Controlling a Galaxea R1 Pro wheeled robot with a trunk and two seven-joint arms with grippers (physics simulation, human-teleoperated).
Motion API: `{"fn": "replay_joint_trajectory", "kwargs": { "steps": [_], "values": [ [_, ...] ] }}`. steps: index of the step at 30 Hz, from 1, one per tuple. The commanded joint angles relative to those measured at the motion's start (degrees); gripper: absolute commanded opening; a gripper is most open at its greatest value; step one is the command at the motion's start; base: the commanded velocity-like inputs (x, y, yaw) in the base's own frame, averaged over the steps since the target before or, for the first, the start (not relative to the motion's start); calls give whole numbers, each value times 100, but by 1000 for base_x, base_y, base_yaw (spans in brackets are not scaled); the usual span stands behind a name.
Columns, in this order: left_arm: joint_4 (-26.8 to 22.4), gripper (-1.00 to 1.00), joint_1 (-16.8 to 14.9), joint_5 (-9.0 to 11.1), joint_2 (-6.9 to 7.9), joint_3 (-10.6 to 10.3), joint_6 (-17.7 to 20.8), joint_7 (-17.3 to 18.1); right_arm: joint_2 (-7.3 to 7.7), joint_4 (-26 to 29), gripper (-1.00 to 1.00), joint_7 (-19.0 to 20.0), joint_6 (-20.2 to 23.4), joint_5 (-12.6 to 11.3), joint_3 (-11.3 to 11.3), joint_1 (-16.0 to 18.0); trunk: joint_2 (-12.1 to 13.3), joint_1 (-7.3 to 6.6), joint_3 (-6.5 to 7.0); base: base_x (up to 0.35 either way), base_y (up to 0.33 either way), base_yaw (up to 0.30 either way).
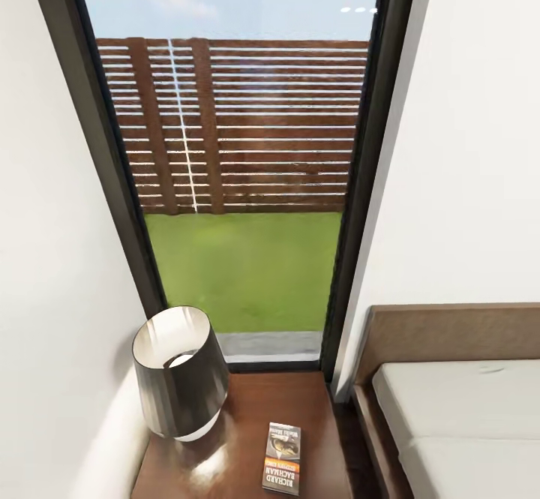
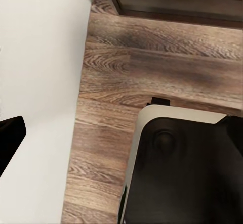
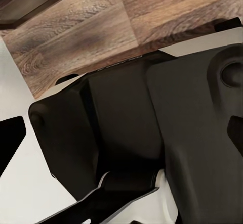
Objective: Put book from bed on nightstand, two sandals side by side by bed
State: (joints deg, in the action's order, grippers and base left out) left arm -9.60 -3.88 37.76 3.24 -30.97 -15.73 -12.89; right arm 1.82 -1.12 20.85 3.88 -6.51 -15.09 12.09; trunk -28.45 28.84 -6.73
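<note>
The book (image 1: 282,458) lies flat on the glossy dark-brown nightstand (image 1: 247,401), near its front right, with the orange band toward me. To the right is the bed (image 1: 457,401), a pale mattress against a brown headboard (image 1: 450,334). The two sandals are out of view. In the left wrist view my left gripper (image 2: 124,128) hangs open over the wood floor (image 2: 152,57), one dark fingertip (image 2: 10,138) at the frame's edge. My right gripper (image 3: 126,128) is open too, hanging over my own dark base (image 3: 152,123), nothing between its fingers.
A dark lamp (image 1: 180,371) with a white inside stands on the nightstand's left half, close to the book. Behind it a tall dark-framed window (image 1: 240,184) shows grass and a slatted fence. White walls (image 1: 45,259) close in on both sides. My base (image 2: 187,173) stands near a white wall (image 2: 40,57).
</note>
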Motion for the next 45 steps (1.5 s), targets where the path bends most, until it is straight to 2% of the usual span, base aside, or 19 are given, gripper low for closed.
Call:
{"fn": "replay_joint_trajectory", "kwargs": {
  "steps": [1, 12, 45],
  "values": [
    [-7, 100, -2, 30, 2, -49, -8, -35, 3, -11, 100, 24, 25, -61, -12, 9, 32, -20, 8, 0, 0, 0],
    [-7, 100, 7, 33, 2, -42, 0, -38, 3, -9, 100, 24, 25, -61, -12, 9, 473, -262, 205, 0, 0, 0],
    [-15, 100, 2, 54, 64, -23, 18, -33, 3, -11, 100, 24, 25, -61, -12, 7, 473, -262, 205, 0, 0, 0]
  ]
}}
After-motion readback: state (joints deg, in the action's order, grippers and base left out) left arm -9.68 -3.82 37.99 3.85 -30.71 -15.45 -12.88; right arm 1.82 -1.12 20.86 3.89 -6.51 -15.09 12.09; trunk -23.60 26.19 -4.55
